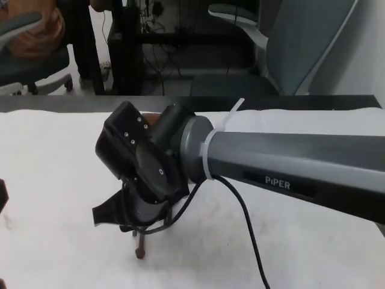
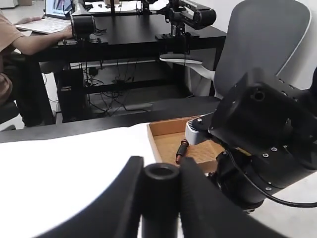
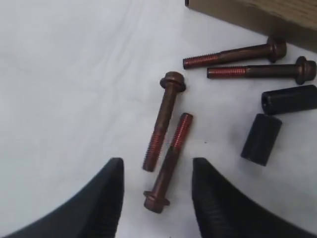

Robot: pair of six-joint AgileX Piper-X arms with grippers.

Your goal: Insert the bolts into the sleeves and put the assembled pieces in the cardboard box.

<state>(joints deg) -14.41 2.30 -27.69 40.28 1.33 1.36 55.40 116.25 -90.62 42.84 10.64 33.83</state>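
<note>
While left pincer grips black sleeve, bolts copper-red.

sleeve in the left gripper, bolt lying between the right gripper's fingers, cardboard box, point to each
sleeve (image 2: 159, 203): left wrist view, on its side wall below the open end
bolt (image 3: 169, 159): right wrist view, on the shank midway along
cardboard box (image 2: 168, 128): left wrist view, on its far inner wall

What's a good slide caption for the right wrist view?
Open right claw over one of four loose bolts, two black sleeves and the cardboard box nearby.
</note>
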